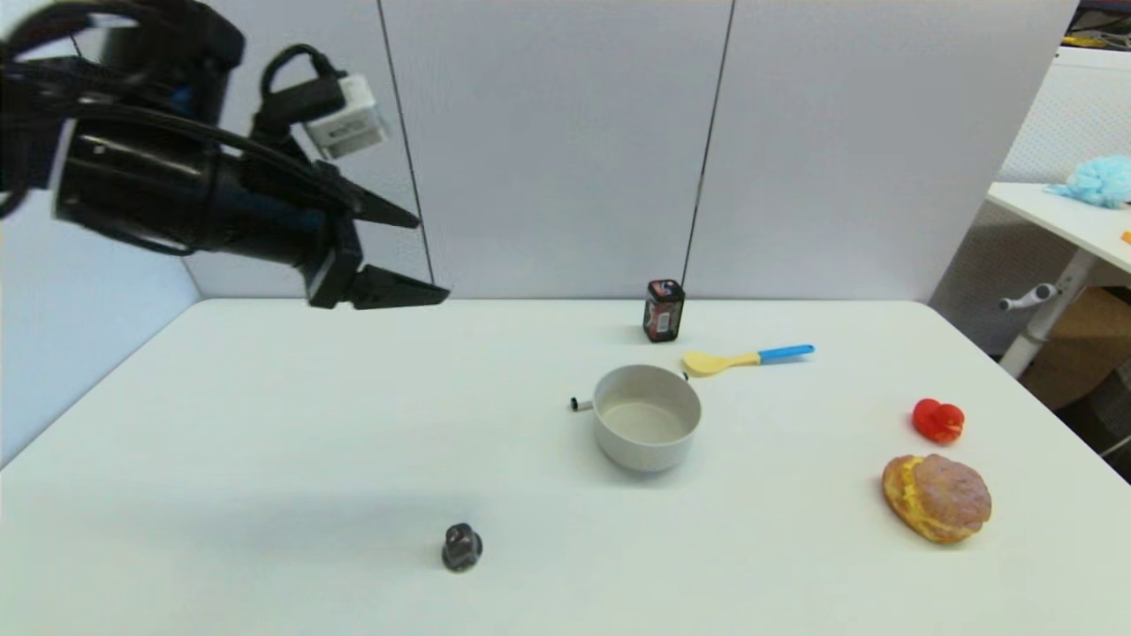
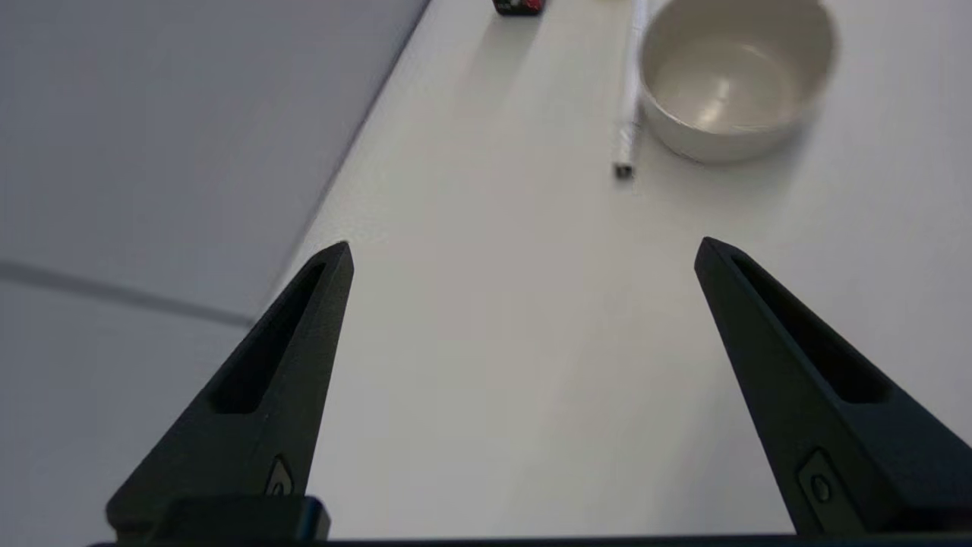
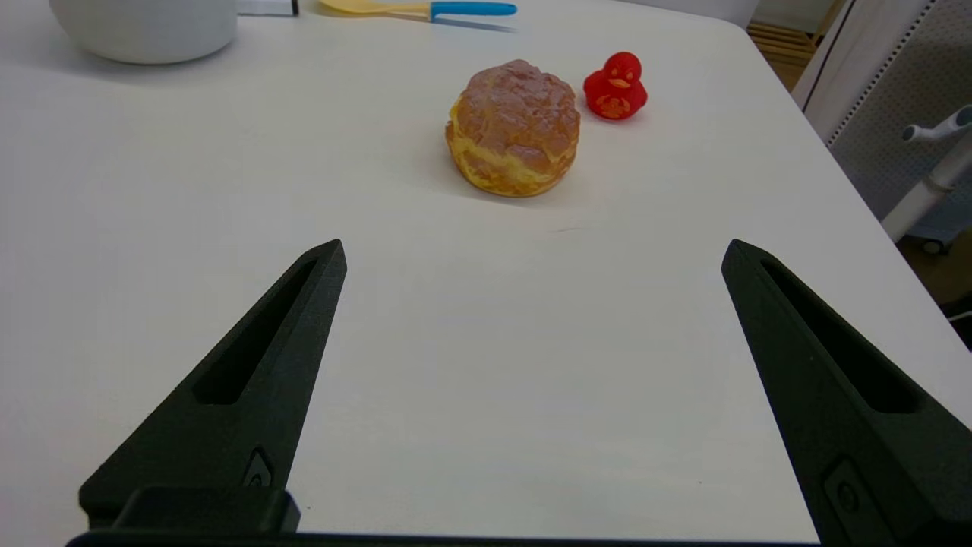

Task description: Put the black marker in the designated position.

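Note:
The black marker (image 2: 627,99), a thin white stick with dark ends, lies flat on the table just behind the white bowl (image 2: 733,76). The head view shows only the marker's two ends (image 1: 580,405) sticking out past the bowl (image 1: 647,427); the rest is hidden. My left gripper (image 1: 428,256) hangs open and empty high over the table's back left, well away from the marker; in its own wrist view it (image 2: 524,251) holds nothing. My right gripper (image 3: 531,254) is open and empty low over the table's right front, out of the head view.
A yellow spoon with a blue handle (image 1: 747,358) lies behind the bowl, and a small black and red box (image 1: 663,310) stands near the back wall. A cream puff (image 1: 937,496) and red duck (image 1: 937,420) sit at the right. A dark small object (image 1: 461,547) stands front centre.

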Robot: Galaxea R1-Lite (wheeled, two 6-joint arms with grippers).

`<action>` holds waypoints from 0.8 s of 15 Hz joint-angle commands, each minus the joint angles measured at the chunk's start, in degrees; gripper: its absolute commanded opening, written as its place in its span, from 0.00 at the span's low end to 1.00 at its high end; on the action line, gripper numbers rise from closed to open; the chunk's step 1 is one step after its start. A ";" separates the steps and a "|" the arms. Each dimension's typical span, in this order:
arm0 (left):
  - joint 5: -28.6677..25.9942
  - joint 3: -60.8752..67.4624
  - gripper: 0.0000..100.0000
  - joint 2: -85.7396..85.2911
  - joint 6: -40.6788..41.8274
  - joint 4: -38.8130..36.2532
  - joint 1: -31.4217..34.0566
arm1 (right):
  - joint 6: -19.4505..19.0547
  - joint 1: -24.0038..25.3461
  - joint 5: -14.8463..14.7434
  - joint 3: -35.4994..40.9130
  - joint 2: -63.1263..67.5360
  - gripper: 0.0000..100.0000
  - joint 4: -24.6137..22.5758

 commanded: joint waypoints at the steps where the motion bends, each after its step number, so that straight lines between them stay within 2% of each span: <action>1: 1.96 36.06 1.00 -38.90 -16.19 -7.57 4.95 | -0.06 -0.02 0.06 0.00 0.07 1.00 0.01; 4: 2.75 55.65 1.00 -55.86 -24.54 -21.72 10.75 | -0.06 -0.02 0.06 0.00 0.07 1.00 0.01; 5: 5.12 60.49 1.00 -61.49 -26.91 -25.59 12.34 | -0.06 -0.02 0.06 0.00 0.07 1.00 0.01; 6: 9.69 65.23 1.00 -67.11 -28.40 -28.14 13.22 | -0.06 -0.02 0.06 0.00 0.07 1.00 0.01; 7: 11.80 68.49 1.00 -70.54 -28.67 -29.99 13.57 | -0.06 -0.02 0.06 0.00 0.07 1.00 0.01; 12: 12.42 78.15 1.00 -82.84 -28.40 -31.57 15.15 | -0.06 -0.02 0.06 0.00 0.07 1.00 0.01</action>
